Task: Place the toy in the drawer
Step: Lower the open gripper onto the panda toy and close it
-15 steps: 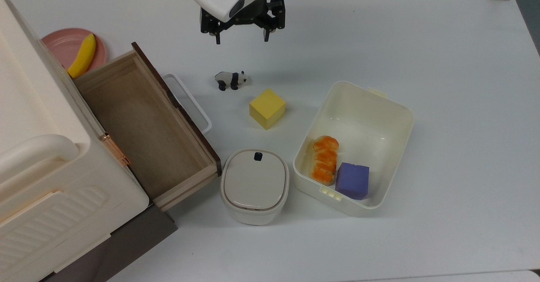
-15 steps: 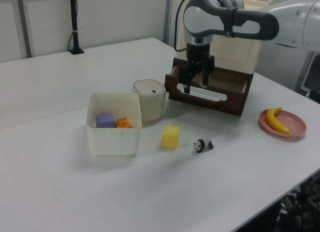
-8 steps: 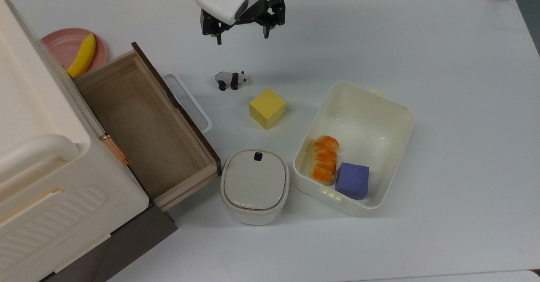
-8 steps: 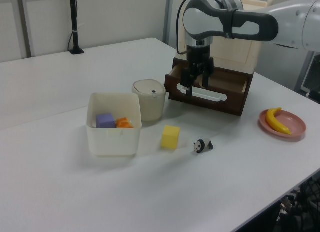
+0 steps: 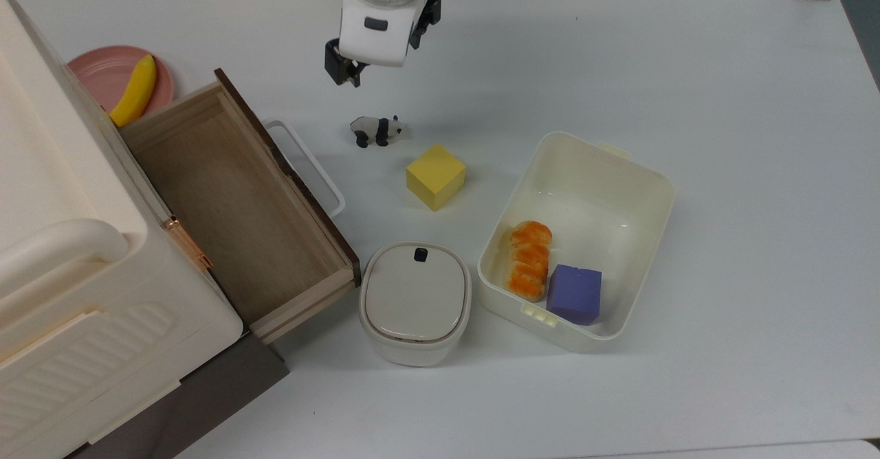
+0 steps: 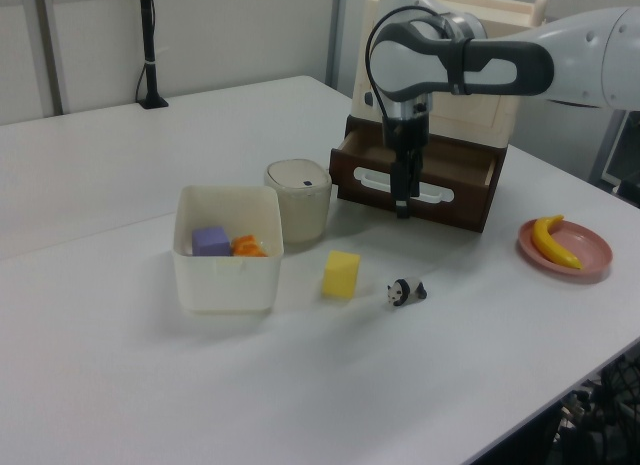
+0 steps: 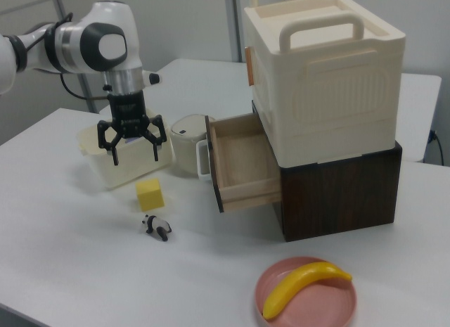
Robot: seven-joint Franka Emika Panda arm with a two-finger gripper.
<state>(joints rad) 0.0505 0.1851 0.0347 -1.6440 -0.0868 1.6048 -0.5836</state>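
The gripper [image 7: 133, 148] hangs above the table with its jaws spread wide, while the toy [image 5: 377, 130] stands on the white table [image 5: 722, 102], between the open drawer [image 5: 240, 205] and the yellow cube [image 5: 435, 176].

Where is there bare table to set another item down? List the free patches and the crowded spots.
Free: the wide stretch on the top view's right, beyond the cream tub, and the strip below the lidded pot. The drawer is bare inside. Crowded: between drawer and tub, where the toy, yellow cube and pot sit, with the gripper above.
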